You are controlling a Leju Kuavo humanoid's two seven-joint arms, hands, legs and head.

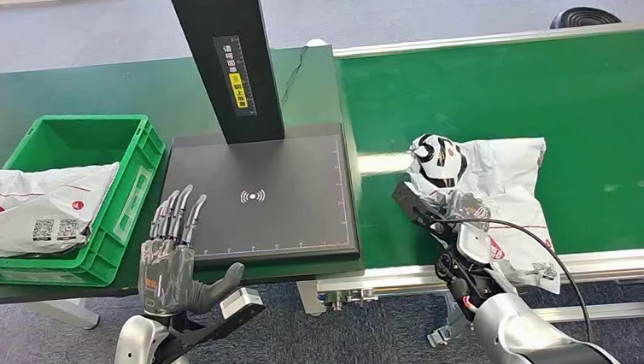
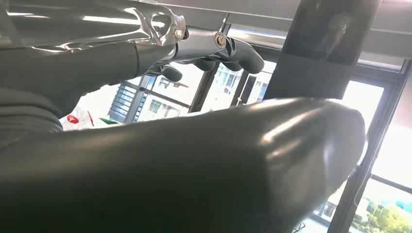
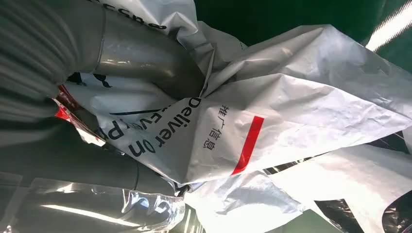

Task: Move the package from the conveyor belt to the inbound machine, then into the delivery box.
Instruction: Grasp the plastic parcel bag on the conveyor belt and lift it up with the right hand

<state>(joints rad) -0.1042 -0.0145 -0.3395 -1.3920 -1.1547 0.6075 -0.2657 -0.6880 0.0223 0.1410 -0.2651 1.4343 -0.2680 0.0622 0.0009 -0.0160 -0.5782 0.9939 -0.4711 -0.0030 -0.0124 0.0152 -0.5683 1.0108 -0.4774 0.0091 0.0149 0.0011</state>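
Half the package (image 1: 508,195) under robot hand (image 1: 454,224)

"Deliver on" and Chinese characters "推广信息" printed in black on white package (image 3: 291,121); red bar printed beside. QR codes seen on bag (image 1: 29,211) in green bin, unreadable.

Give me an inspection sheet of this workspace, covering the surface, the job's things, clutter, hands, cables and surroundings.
Surface: green conveyor belt beside a dark green table.
Job's things: crumpled white plastic package on the belt; black inbound machine plate bare; green plastic delivery box with a white parcel lying across it.
Clutter: nothing seen.
Hands: right hand gripping the package; left hand open at the plate's near corner.
Cables: black cable over the package; another behind the machine's post.
Surroundings: grey floor.
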